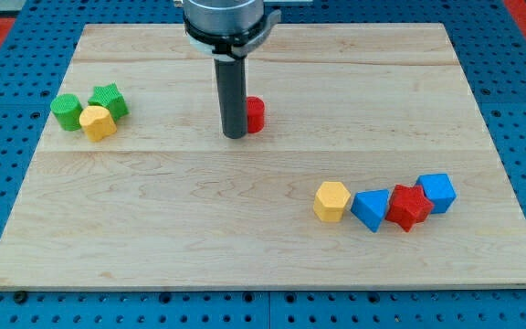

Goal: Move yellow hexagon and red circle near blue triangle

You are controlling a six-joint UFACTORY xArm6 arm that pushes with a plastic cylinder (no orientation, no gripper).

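My tip [235,135] stands on the board near the view's top middle, touching the left side of the red circle [256,114], which the rod partly hides. The yellow hexagon [332,201] lies at the view's lower right, touching or nearly touching the left side of the blue triangle [370,209]. The tip is far up and to the left of that pair.
A red star [408,206] and a blue cube [437,192] sit in a row right of the blue triangle. At the view's left are a green circle [66,111], a green star [108,100] and a second yellow block [98,122]. The wooden board [153,228] lies on a blue pegboard.
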